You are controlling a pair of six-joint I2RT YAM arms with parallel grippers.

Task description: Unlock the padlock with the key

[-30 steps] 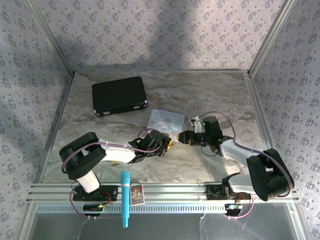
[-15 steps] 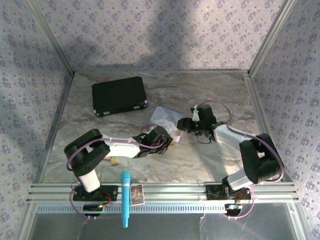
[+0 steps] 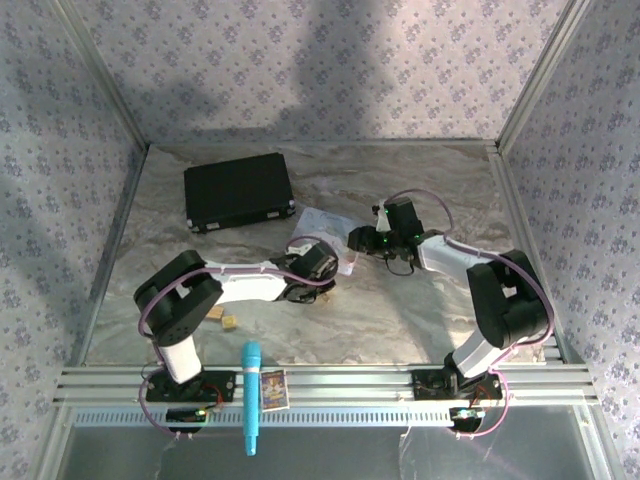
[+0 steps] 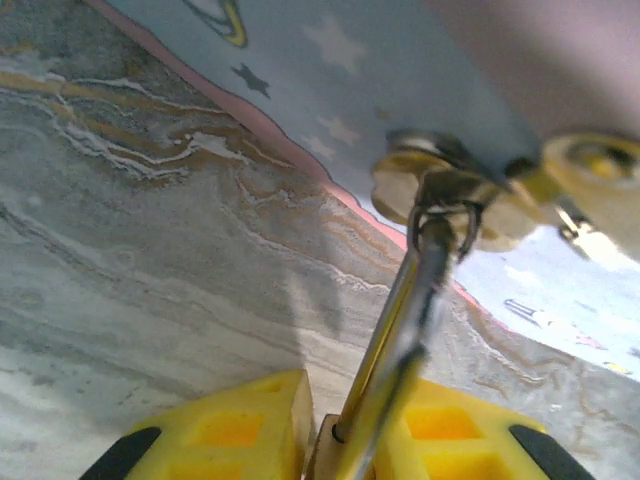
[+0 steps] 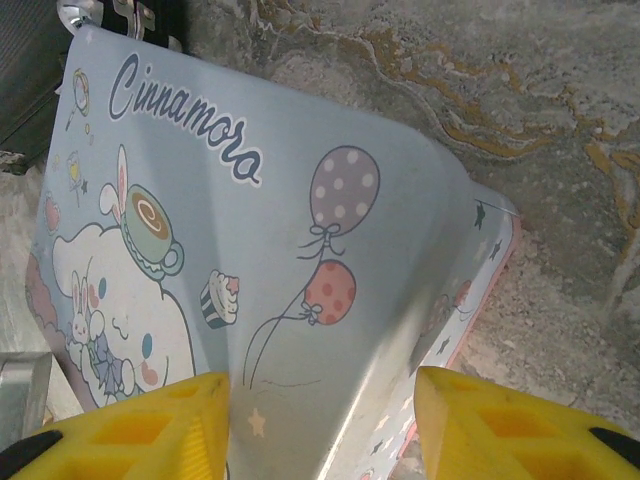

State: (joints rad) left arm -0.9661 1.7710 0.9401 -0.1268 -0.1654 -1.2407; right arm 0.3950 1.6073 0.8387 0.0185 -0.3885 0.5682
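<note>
My left gripper [image 4: 335,440] is shut on the padlock [image 4: 400,330]. Its brass body sits between the yellow fingers. Its thin silvery shackle rises to a small metal loop [image 4: 440,200] on the edge of the pastel cartoon tin [image 4: 400,60]. In the top view that gripper [image 3: 330,272] lies just below the tin [image 3: 322,230]. My right gripper [image 5: 320,430] stands half open with its fingers astride the tin's edge; from above, the right gripper [image 3: 360,240] is at the tin's right edge. The key is not visible.
A black case [image 3: 238,192] lies at the back left. Two tan wooden cubes [image 3: 222,317] sit beside the left arm. A teal pen-like tool [image 3: 251,395] and a small card box [image 3: 274,388] rest on the front rail.
The right gripper has moved toward the back onto the tin. The left gripper has shifted slightly down and left, with the padlock still in it.
</note>
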